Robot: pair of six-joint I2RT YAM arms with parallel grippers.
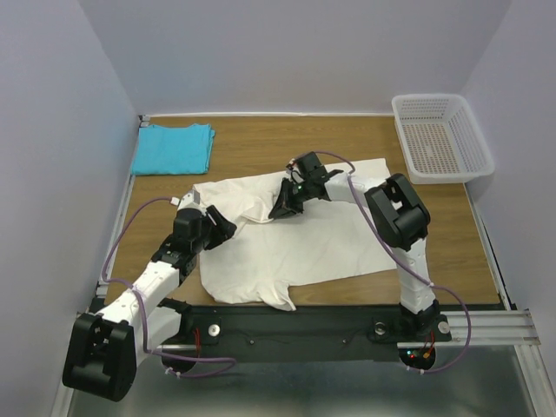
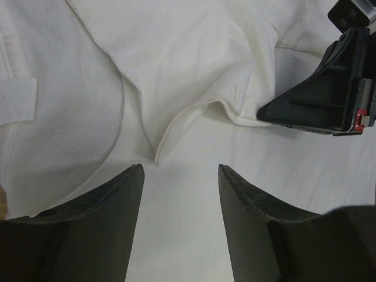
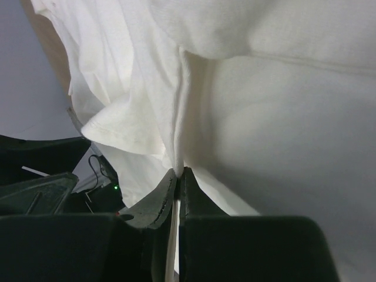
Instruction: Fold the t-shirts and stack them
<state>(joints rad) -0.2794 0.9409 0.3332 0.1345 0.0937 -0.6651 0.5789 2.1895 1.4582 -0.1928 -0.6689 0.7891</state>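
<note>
The white shirt (image 1: 321, 248) lies rumpled at centre, its fold seemingly under way; the blue shirt (image 1: 174, 148) sits folded at the far left. The right claw (image 3: 178, 174) is clamped on a ridge of white cloth. The left claw (image 2: 179, 171) hovers over the white shirt, jaws apart and empty, and likely needs its own grip next.

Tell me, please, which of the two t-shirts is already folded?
The turquoise t-shirt, a neat rectangle in the far left corner. The cream-white t-shirt lies spread and rumpled in the middle, pinched by the right gripper.
</note>
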